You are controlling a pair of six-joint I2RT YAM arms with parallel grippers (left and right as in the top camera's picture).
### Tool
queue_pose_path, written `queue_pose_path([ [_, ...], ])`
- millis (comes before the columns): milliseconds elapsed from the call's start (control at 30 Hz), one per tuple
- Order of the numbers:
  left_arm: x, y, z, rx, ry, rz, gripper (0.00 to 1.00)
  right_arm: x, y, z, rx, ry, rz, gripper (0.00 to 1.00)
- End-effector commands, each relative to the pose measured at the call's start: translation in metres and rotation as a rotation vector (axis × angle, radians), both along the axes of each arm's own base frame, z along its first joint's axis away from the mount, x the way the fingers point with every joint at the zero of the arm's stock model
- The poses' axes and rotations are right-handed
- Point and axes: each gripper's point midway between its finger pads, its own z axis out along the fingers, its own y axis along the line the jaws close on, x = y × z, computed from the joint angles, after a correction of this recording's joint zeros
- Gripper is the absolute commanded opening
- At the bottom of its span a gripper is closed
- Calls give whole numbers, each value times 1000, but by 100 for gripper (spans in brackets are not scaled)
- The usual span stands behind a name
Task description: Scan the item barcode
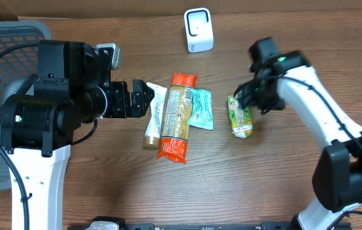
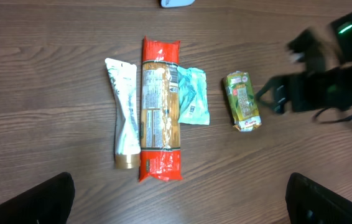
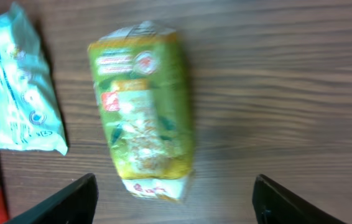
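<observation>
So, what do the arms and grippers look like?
The left arm and right arm have white links, black joint housings and a green light each. A black cable loops beside the left one. The left gripper and right gripper are black.

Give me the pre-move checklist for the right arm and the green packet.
1. Right gripper open, holding nothing: ok.
2. Green packet lying flat, apart from the teal packet: ok.
3. Barcode showing on its top face: no.
4. White scanner upright, nothing in front of it: ok.
5. Left gripper open, holding nothing: ok.
</observation>
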Motion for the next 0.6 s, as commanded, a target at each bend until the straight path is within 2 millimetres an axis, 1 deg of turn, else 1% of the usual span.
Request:
queue_pose_path([
  [0,0,-4,0,5,-4,-30,99,-21,10,-32,-34,50,72,84],
  [100,0,-4,0,5,-4,-30,100,-30,12,-52,-46,50,93,86],
  [167,1,-4,0,5,-5,-30,100,-33,7,-63,-84,39,100,88],
  [233,1,-4,0,5,-5,-30,100,-35,0,-70,-123,30,100,89],
  [333,1,-4,0,5,-5,-30,100,-34,-11,-73,-178,14,96,89],
  [400,1,-4,0,5,-5,-30,99,-32,-12,-73,-184,4,94,89],
  [467,1,-4,0,5,-5,-30,100,-28,-10,-73,-178,-11,93,88],
  [567,0,-4,0,5,-4,-30,99,-26,-3,-73,-143,-18,95,81],
])
